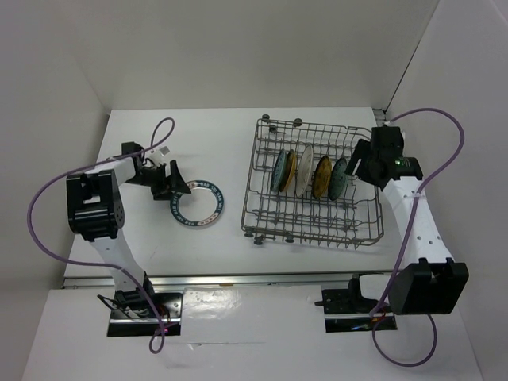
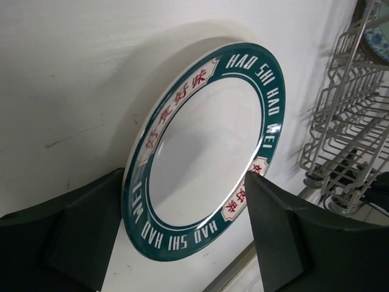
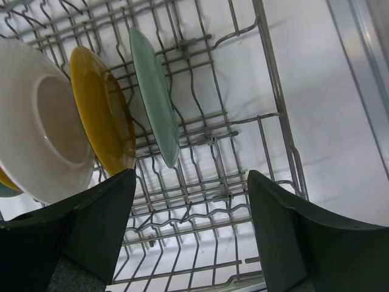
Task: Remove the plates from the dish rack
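A white plate (image 1: pixel 200 204) with a teal lettered rim lies flat on the table left of the dish rack (image 1: pixel 373 230). My left gripper (image 1: pixel 182 190) is open at its left edge. In the left wrist view the plate (image 2: pixel 200 146) lies between the spread fingers (image 2: pixel 79 231), free of both. Several plates (image 1: pixel 305 171) stand on edge in the rack's tines. My right gripper (image 1: pixel 353 165) hovers open at the rack's right side, beside the teal plate (image 1: pixel 340 176). The right wrist view shows a white plate (image 3: pixel 42 121), a yellow plate (image 3: pixel 100 109) and a teal plate (image 3: pixel 155 97), with nothing between the right gripper's (image 3: pixel 191 231) fingers.
White walls close in the table at the back and on both sides. Purple cables (image 1: pixel 159 131) loop from each arm. The rack's wire wall (image 2: pixel 346 121) stands just right of the lying plate. A table seam (image 1: pixel 254 278) runs along the near edge.
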You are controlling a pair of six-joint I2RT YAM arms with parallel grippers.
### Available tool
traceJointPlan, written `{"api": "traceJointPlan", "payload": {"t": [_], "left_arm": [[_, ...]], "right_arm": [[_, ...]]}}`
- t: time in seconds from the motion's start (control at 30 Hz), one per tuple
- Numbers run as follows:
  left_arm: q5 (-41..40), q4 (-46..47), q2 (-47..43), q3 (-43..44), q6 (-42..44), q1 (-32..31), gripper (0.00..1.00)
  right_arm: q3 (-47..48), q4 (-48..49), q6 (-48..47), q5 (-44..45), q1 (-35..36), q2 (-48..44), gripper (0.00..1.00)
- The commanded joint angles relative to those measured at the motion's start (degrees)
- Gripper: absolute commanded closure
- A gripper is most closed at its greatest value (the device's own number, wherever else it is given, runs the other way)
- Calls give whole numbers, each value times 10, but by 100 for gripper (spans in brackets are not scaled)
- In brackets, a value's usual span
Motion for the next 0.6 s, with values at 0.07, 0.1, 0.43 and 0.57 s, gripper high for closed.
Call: {"api": "traceJointPlan", "payload": {"t": [0.07, 0.1, 0.43, 0.57], "left_arm": [[-62, -14, -48, 5, 19, -5, 3], [-70, -14, -58, 10, 19, -5, 1], [-161, -102, -195, 64, 41, -22, 0], [-181, -125, -242, 77, 52, -33, 0]], "right_arm": [[-48, 68, -14, -18, -1, 3, 21], [-54, 77, -14, -25, -1, 11, 23], [-91, 181, -30, -71, -1, 89, 38], [-84, 199, -16, -76, -1, 130, 38]]}}
